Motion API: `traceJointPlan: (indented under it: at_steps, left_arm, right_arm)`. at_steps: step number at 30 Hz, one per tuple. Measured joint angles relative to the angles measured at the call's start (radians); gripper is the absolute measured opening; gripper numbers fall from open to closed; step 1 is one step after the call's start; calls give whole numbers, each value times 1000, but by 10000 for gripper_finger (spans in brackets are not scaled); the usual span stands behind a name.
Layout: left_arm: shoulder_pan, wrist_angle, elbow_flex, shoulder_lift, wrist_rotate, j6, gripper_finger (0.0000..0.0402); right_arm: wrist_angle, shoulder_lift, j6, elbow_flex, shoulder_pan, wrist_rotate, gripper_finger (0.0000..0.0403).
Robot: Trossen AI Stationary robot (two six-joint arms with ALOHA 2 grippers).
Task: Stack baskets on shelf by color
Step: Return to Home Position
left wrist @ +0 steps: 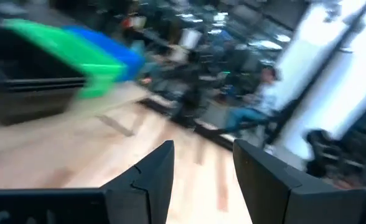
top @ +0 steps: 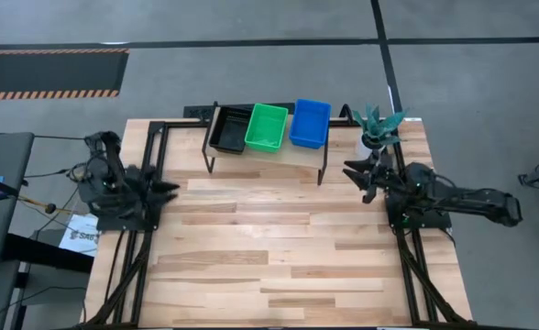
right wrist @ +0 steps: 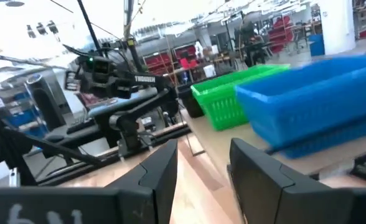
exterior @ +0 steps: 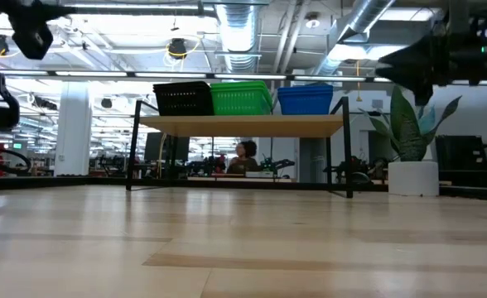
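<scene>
Three basket piles stand side by side on the light-wood shelf (top: 288, 154): black (top: 230, 130), bright green (top: 267, 126) and blue (top: 310, 123). In the low view they sit on the shelf top as black (exterior: 183, 99), green (exterior: 242, 98) and blue (exterior: 305, 100). My left gripper (top: 166, 190) hovers at the table's left edge, open and empty; its wrist view shows the gap (left wrist: 203, 163). My right gripper (top: 357, 171) hangs off the shelf's right end, open and empty (right wrist: 201, 163), with blue (right wrist: 314, 99) and green (right wrist: 229, 96) baskets ahead.
A potted plant (top: 377, 126) in a white pot (exterior: 412, 177) stands at the table's far right corner, just beyond my right gripper. The slatted tabletop (top: 269, 247) spreads bare in front of the shelf. A seated person (exterior: 245, 157) shows in the room behind.
</scene>
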Motion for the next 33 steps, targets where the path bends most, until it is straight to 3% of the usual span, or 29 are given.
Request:
traceJointPlan:
  at_steps: [3,6,9,16,23,28,33]
  left_arm:
    - [1,234,-88,41,134,163,153]
    - [7,411,-174,49,294,239,153]
    - [25,494,-257,43,317,273,153]
    - [72,484,-349,-49,371,330,153]
    - [112,445,-348,-48,653,414,153]
    - [145,347,-348,-48,734,411,153]
    - [166,305,-345,-47,906,397,153]
  right_arm:
    - [98,1,17,-75,18,0,169]
    - [86,0,20,-83,41,1,171]
    - [86,0,22,-83,65,4,172]
    - [48,1,18,-83,80,9,168]
    - [-43,0,17,-84,82,8,170]
    - [-123,0,17,-84,82,8,172]
    - [-193,1,16,-84,82,7,169]
